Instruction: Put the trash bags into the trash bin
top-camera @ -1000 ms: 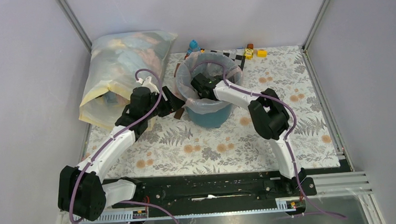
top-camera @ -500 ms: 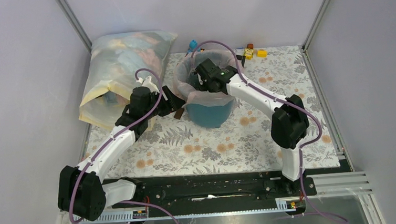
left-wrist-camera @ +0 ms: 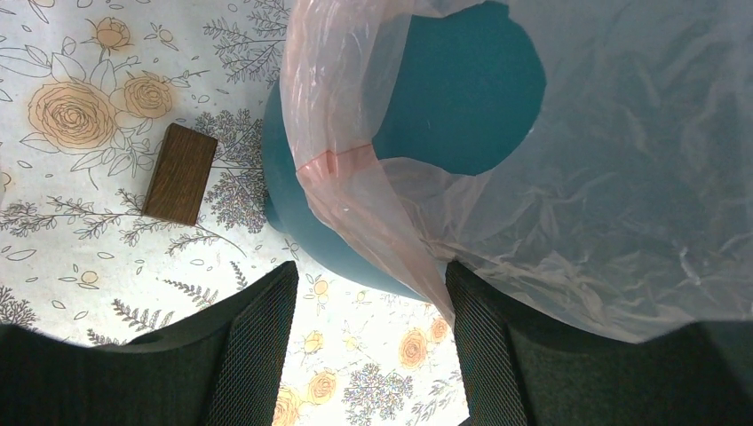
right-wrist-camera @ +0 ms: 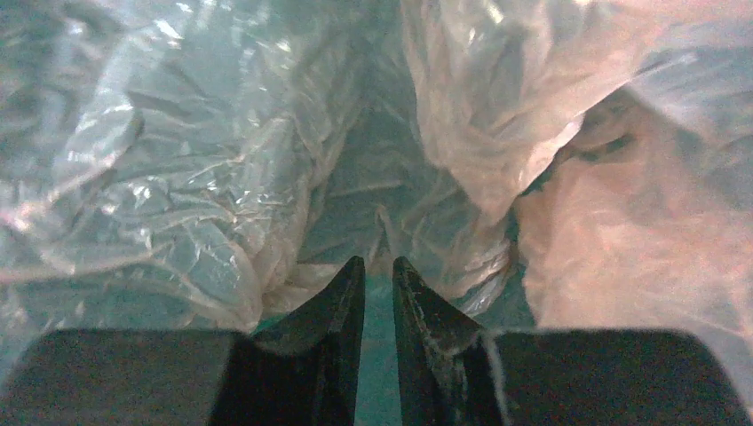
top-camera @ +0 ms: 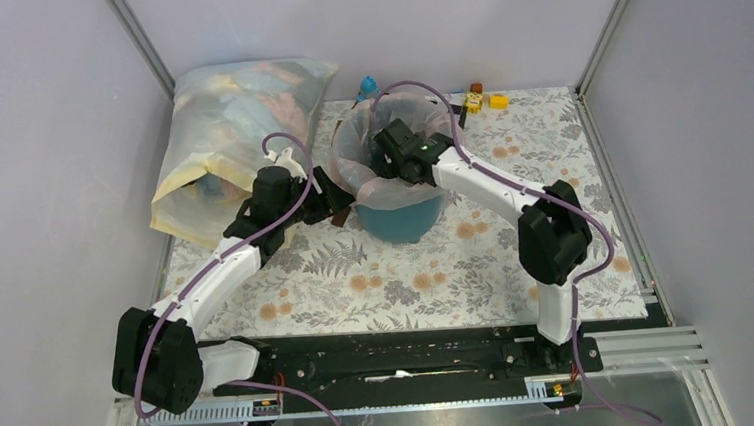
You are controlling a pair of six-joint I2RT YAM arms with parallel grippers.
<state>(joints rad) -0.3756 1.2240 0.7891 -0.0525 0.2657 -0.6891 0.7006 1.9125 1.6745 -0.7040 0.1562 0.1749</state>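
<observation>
The teal trash bin (top-camera: pixel 401 214) stands mid-table, lined with the pale-pink trash bag (top-camera: pixel 358 166), whose edge drapes over the rim. My right gripper (top-camera: pixel 385 150) reaches down into the bin. In the right wrist view its jaws (right-wrist-camera: pixel 378 264) stand a narrow gap apart with only crinkled bag (right-wrist-camera: pixel 178 160) ahead and nothing between them. My left gripper (top-camera: pixel 337 198) is held up at the bin's left side. It is open (left-wrist-camera: pixel 370 271), the bin (left-wrist-camera: pixel 462 89) just ahead, and the bag's hanging edge (left-wrist-camera: pixel 355 177) brushes the right fingertip (left-wrist-camera: pixel 471 302).
A big milky-yellow sack (top-camera: pixel 232 133) lies at the back left. A small brown block (left-wrist-camera: pixel 180 173) rests on the floral mat left of the bin. Small toys (top-camera: pixel 475 99) and a checkered board (top-camera: pixel 442 102) sit behind the bin. Frame posts stand at the corners.
My right arm has raised its gripper inside the bin, and its jaws have parted slightly. The left arm has barely moved.
</observation>
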